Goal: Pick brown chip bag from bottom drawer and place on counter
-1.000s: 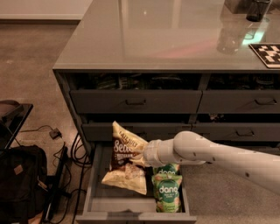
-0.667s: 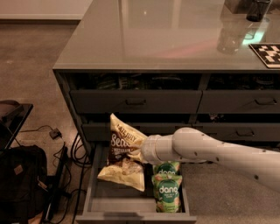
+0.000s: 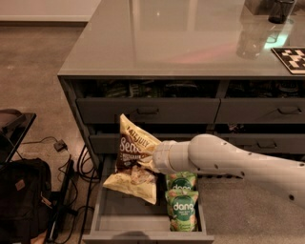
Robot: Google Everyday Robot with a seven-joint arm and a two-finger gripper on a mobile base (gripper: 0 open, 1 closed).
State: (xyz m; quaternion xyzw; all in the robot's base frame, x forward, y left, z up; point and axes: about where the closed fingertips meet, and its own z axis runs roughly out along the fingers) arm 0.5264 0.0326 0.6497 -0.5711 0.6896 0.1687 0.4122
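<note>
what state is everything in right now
bottom drawer, pulled open
brown chip bag, hanging tilted from the gripper, top above the drawer
gripper, at the bag's right edge, over the drawer
green dang bags, lying in the drawer
drawers above, pushed in
counter, no chip bag on it

Two green "dang" bags sit low and right of centre, one [image 3: 181,180] behind the other [image 3: 183,210], directly below the gripper [image 3: 148,162] at mid-frame. A black backpack [image 3: 21,202] slumps in the lower left corner, with dark cables [image 3: 84,162] trailing over the speckled floor [image 3: 38,62] beside it and a small black adapter [image 3: 59,144] nearby. At the upper right lie a black-and-white checkered tag [image 3: 291,59] and a dark cup [image 3: 281,10]. Two closed upper drawers [image 3: 147,110] cross the middle.
</note>
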